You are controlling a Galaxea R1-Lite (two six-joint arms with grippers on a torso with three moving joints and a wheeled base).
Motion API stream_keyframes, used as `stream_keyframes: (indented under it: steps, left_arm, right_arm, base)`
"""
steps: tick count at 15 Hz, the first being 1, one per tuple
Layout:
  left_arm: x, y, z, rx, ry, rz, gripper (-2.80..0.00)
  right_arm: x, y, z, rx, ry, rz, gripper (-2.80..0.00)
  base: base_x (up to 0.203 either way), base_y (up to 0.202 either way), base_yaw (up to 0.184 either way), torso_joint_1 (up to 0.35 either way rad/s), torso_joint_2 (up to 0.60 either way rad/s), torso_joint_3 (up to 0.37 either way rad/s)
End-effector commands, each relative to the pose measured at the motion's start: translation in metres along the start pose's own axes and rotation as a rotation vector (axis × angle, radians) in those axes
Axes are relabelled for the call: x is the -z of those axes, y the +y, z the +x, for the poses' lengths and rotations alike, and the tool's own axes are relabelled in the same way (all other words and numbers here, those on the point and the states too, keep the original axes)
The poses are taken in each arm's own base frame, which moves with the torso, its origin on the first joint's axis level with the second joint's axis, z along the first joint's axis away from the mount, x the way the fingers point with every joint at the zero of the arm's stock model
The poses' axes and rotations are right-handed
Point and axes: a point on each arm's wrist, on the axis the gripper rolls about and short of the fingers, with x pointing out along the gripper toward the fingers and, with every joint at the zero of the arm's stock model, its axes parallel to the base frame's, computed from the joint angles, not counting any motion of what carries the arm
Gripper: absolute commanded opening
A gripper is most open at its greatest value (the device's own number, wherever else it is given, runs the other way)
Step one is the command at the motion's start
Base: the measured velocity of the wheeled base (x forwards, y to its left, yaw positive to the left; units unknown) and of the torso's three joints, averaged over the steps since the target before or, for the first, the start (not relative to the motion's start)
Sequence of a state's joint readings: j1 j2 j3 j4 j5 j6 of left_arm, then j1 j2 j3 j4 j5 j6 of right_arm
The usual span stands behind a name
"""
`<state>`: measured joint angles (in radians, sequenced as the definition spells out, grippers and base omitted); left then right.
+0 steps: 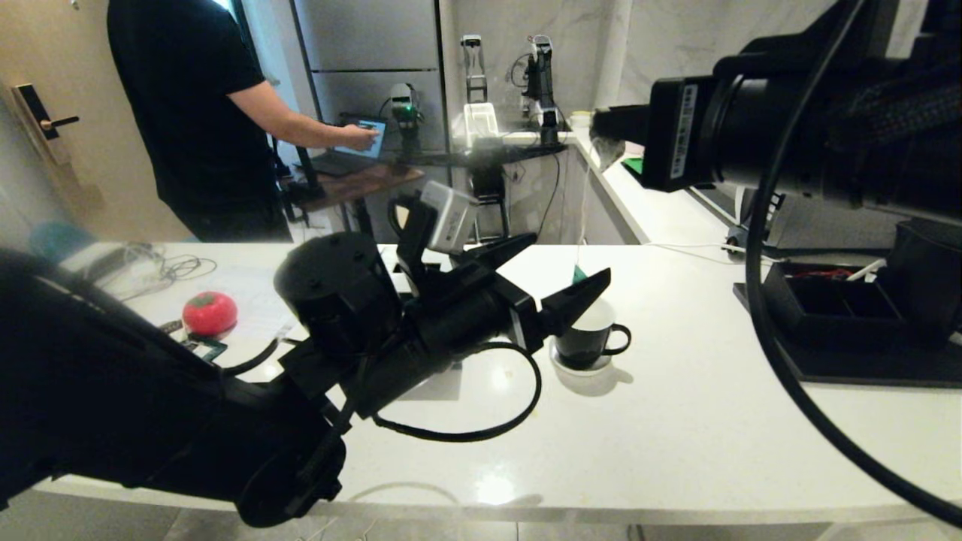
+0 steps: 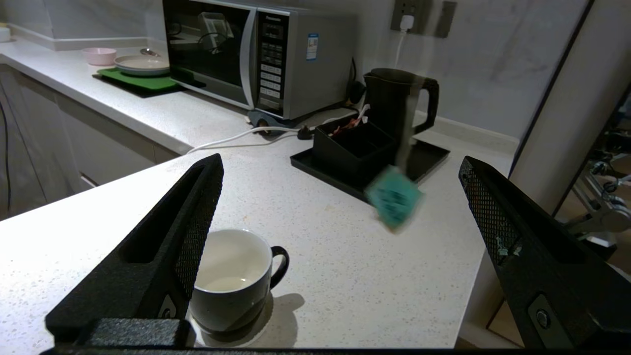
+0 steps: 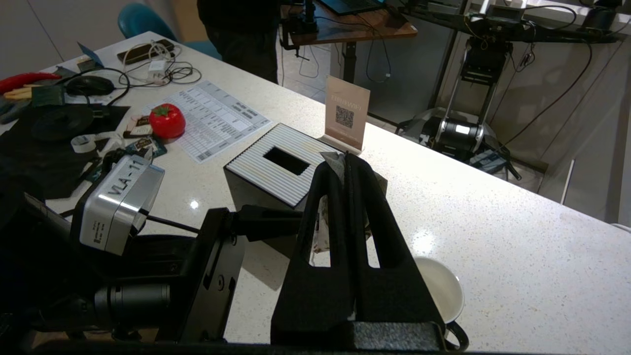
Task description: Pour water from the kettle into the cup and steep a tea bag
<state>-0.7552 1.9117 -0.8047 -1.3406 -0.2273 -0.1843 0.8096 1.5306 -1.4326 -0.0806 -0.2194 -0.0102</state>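
Right gripper (image 3: 347,162) closed on the tea bag (image 3: 329,162), high above the cup (image 1: 590,338); string and teal tag (image 2: 394,197) hang over the cup. Bag: light, limp, probably swinging; hold by pinch. Left gripper (image 1: 552,274) open beside cup. Kettle (image 2: 397,106) on tray, untouched.

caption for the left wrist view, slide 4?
Open left gripper hovers beside the cup as a teal tea-bag tag dangles above the counter, kettle behind.

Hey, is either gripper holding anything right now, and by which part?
The right gripper pinches the tea bag by its pale pouch; its teal tag dangles below. The left gripper holds nothing.
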Motion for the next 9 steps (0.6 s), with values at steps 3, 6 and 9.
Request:
stream_keyframes:
  steps: [3,6,9]
  left_arm:
    - [0.0010,-0.0049,0.0014,0.017,-0.003,-0.005,0.00]
    - [0.0037,-0.0040,0.0031,0.016,0.002,-0.005,0.00]
    - [0.0063,-0.0034,0.0037,0.015,0.007,-0.005,0.00]
  right_arm:
    - [-0.0002,0.0004,0.0014,0.000,-0.001,0.001,-2.80]
    - [-0.0006,0.0005,0.0018,-0.002,-0.002,0.001,-2.80]
    - [-0.0002,0.0006,0.0019,-0.002,-0.001,0.001,-2.80]
  base:
    - [0.000,0.000,0.000,0.000,0.00,0.000]
    - [0.000,0.000,0.000,0.000,0.00,0.000]
    - [0.000,0.000,0.000,0.000,0.00,0.000]
